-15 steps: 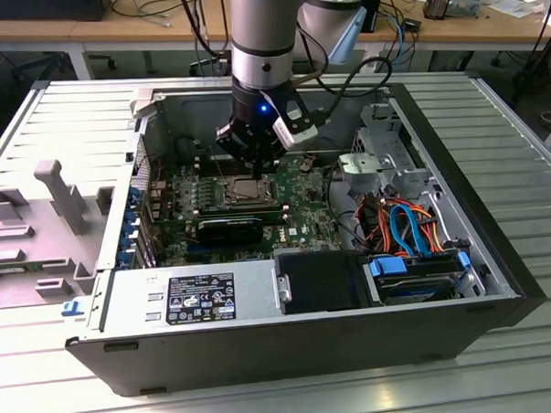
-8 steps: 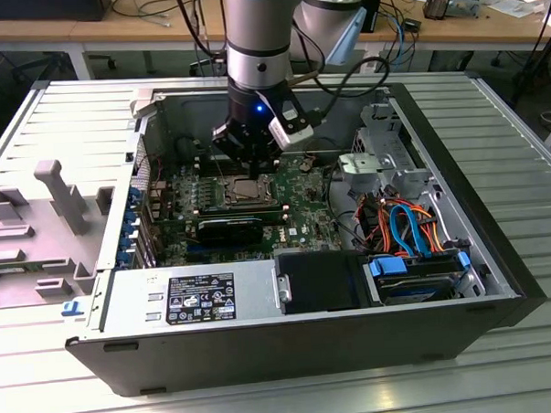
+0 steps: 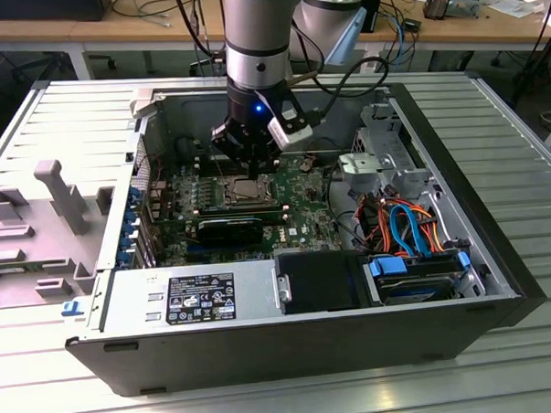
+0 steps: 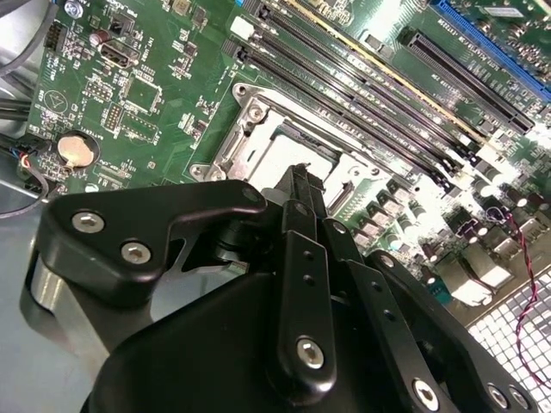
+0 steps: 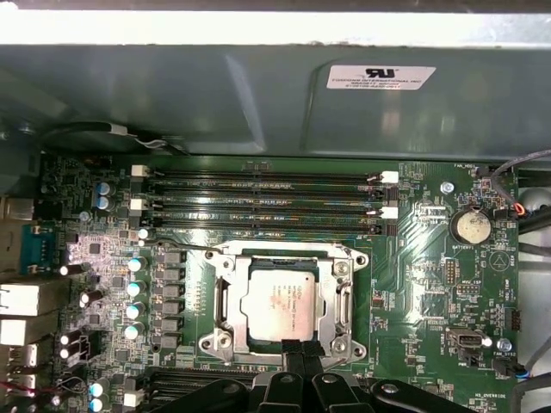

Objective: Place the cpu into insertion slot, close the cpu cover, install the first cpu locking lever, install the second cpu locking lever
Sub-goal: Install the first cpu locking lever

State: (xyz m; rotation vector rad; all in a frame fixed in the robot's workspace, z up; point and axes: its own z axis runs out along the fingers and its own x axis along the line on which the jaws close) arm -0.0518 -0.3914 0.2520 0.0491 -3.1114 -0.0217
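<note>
The cpu, a flat square chip with a grey metallic top, lies in the insertion slot on the green motherboard. The silvery cpu cover lies flat around it, and the chip shows through its cut-out. My gripper hangs just above one edge of the socket, shut, with nothing between its black fingers. In the second wrist view the gripper points down at the cpu. In the exterior view the gripper hovers low over the cpu inside the open computer case.
Long black memory slots run beside the socket, with the grey case wall beyond them. A coin battery and rows of capacitors sit nearby. A power supply, a black shroud and a cabled drive cage fill the case.
</note>
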